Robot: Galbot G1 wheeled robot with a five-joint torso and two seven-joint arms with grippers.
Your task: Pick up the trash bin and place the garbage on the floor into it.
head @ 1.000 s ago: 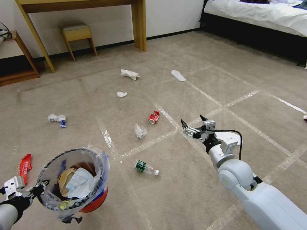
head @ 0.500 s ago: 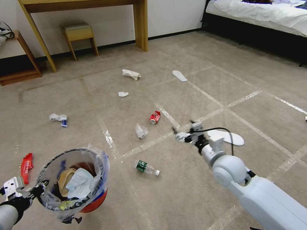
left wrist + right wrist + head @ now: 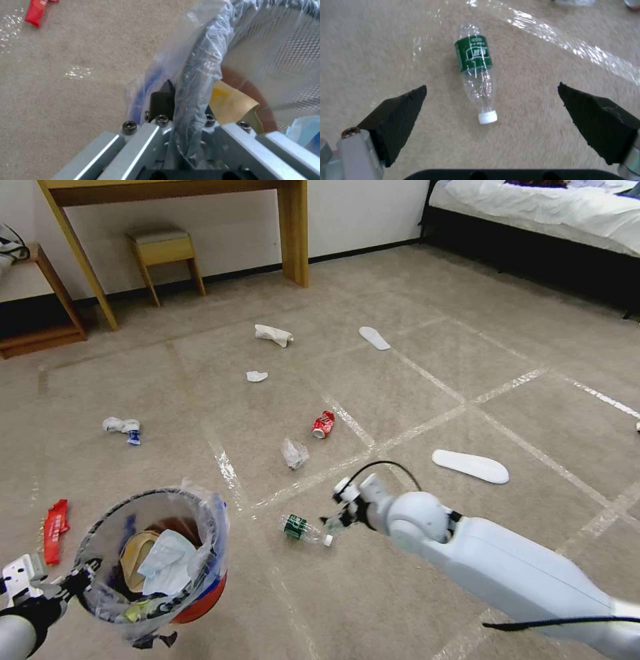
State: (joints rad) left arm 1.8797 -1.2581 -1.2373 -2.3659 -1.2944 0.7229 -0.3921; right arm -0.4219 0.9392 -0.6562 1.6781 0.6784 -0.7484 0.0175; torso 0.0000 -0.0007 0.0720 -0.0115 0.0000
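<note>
A: Left pincer [image 3: 57,588], at 7 o'clock in the head view, is pinching the dark rim of the small round red trash bin with the crinkly clear bag liner [image 3: 157,560]. Why there?

B: Rim grip keeps the mouth up and open, clear of the beige-brown taped carpet floor [image 3: 413,380], ready to take litter. Wrist view has the rim and liner squeezed between the pads [image 3: 161,102]. Paper and a tan piece already sit inside.

A: Right pincer [image 3: 333,521]?

B: Dead centre, low, just beside the clear plastic bottle with green label and white cap [image 3: 304,530]. Jaws spread wide, nothing in them; bottle [image 3: 476,77] lies flat between the two black fingertips [image 3: 403,110]. My read: lining up for a grasp across the body.

A: Any text?

B: Green label has white characters, too small to read. Crushed red can [image 3: 322,424] at 12 o'clock of the bottle, lettering unreadable. Flat red wrapper [image 3: 55,521] at 9 o'clock, same. White flat slipper [image 3: 470,465] at 3 o'clock, blank.
</note>
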